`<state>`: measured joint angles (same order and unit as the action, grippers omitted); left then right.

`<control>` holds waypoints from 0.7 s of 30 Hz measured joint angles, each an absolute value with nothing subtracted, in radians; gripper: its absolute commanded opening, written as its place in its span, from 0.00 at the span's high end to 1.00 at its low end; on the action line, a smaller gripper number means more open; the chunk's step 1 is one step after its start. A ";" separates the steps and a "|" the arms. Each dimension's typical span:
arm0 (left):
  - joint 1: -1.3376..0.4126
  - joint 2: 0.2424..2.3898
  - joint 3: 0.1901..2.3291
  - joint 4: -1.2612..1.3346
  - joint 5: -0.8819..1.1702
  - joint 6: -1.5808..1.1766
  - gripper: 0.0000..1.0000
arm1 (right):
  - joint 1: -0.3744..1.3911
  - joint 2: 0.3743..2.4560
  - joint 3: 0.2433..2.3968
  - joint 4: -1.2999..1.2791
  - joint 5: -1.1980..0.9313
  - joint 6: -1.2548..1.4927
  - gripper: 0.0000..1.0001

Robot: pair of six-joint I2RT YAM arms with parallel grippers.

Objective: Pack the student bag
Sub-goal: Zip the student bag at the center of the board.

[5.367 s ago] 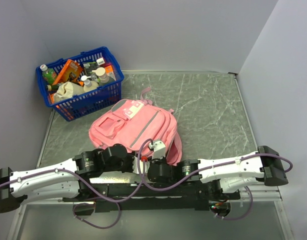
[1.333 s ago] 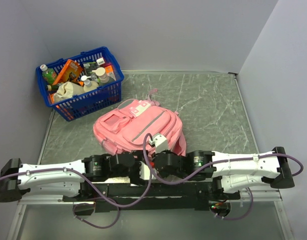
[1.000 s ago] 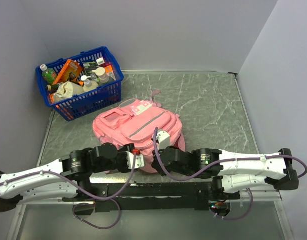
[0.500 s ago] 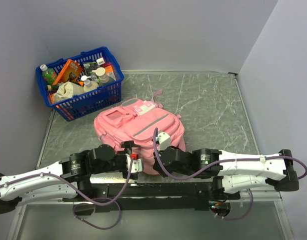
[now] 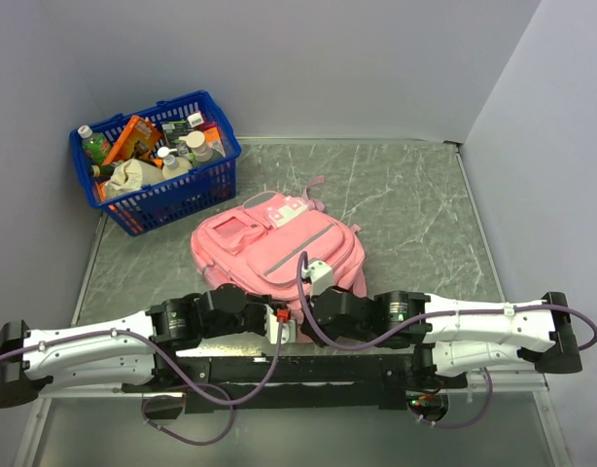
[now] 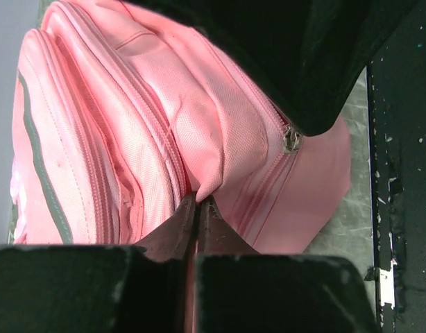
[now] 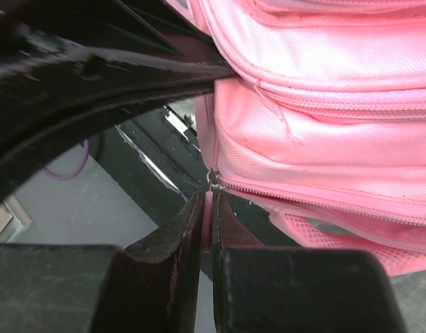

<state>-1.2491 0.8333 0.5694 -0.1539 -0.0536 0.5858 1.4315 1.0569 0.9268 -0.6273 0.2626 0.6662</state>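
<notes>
Left pincer [image 6: 197, 207], spread a moment ago, is now pinching fabric of the student bag [image 5: 279, 243] while right pincer [image 7: 207, 205] is holding its zipper pull [image 7: 213, 179], readying unzipping.

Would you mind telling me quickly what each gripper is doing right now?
Left gripper: closed, pinching a fold of the student bag.
Right gripper: closed on the bag's pink zipper pull.

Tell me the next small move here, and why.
Probably draw the right end effector sideways along the zip while the left end effector holds. Both are shut on the bag: the right pinches the pull tab at the closed zip's end, the left a fabric fold near it.
</notes>
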 measured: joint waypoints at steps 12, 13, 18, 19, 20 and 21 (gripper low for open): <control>-1.250 0.600 0.605 -0.255 -0.125 0.541 0.03 | 1.431 0.992 0.891 -0.583 0.259 0.687 1.00; -1.243 0.601 0.606 -0.237 -0.152 0.543 0.03 | 1.431 0.992 0.886 -0.588 0.250 0.687 1.00; -1.239 0.682 0.607 -0.193 -0.200 0.566 0.04 | 1.439 0.992 0.879 -0.599 0.208 0.694 1.00; -1.239 0.694 0.607 -0.192 -0.197 0.570 0.03 | 1.440 0.992 0.879 -0.599 0.203 0.695 1.00; -1.239 0.700 0.607 -0.191 -0.190 0.576 0.04 | 1.440 0.992 0.879 -0.599 0.197 0.695 1.00; -1.239 0.703 0.607 -0.192 -0.178 0.581 0.04 | 1.440 0.992 0.879 -0.599 0.195 0.696 1.00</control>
